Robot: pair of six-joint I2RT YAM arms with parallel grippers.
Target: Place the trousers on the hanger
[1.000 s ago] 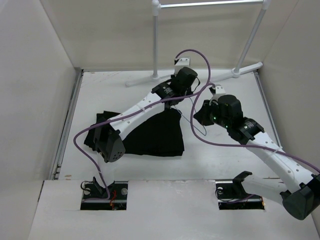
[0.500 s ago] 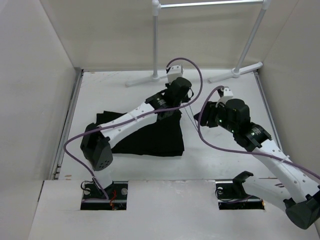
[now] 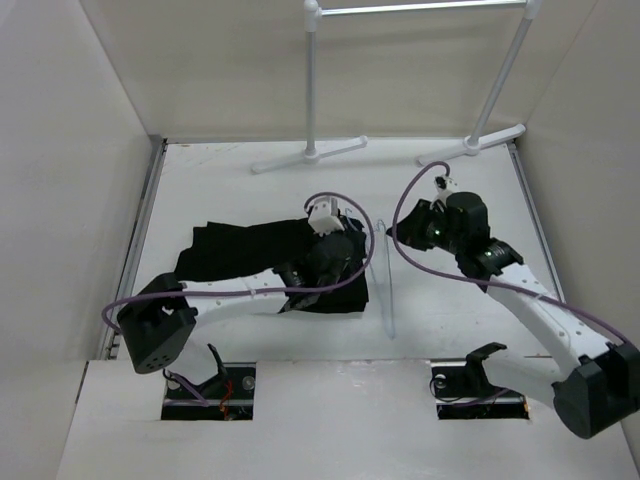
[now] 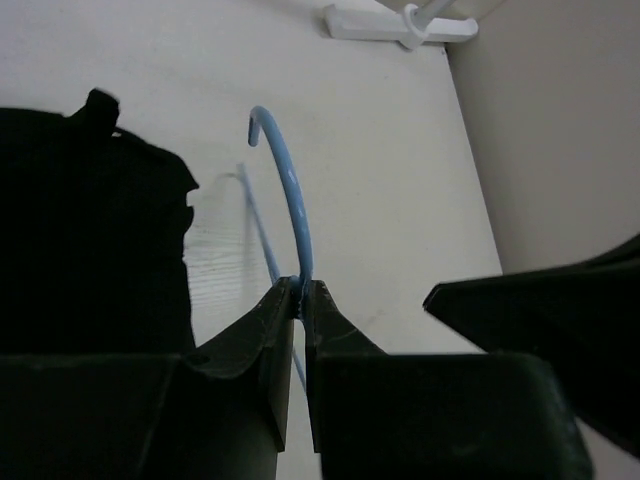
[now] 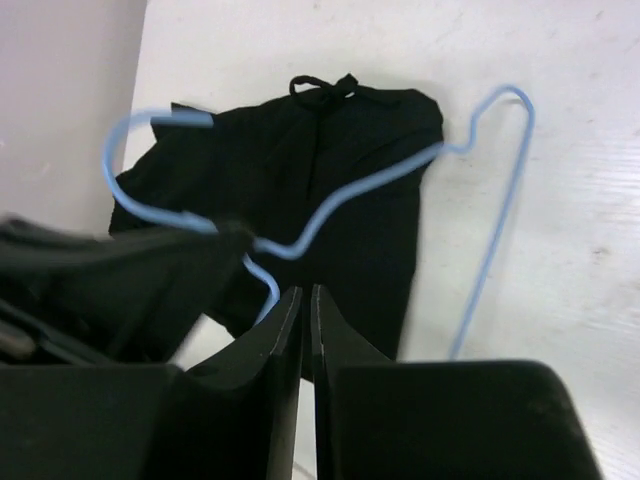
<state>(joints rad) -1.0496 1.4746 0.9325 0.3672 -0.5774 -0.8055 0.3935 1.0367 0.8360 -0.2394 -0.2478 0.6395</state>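
The black trousers (image 3: 250, 250) lie crumpled on the white table, left of centre. They also show in the left wrist view (image 4: 90, 230) and the right wrist view (image 5: 340, 170). My left gripper (image 3: 352, 268) hangs over their right edge. Its jaws (image 4: 302, 288) are shut on the base of the hook of the thin pale hanger (image 4: 296, 210). The hanger's body (image 3: 387, 300) hangs down to the right of the trousers and looks bluish in the right wrist view (image 5: 380, 180). My right gripper (image 3: 400, 235) hovers just right of it, shut and empty (image 5: 306, 292).
The thick white clothes rack (image 3: 310, 150) stands at the back, its feet spread on the table; one foot shows in the left wrist view (image 4: 400, 20). Walls close in on the left, back and right. The right arm (image 4: 560, 320) is close beside the left gripper.
My left arm has drawn back from near the rack foot toward the near side, carrying the hanger over the trousers' right edge. My right gripper has stayed almost in place.
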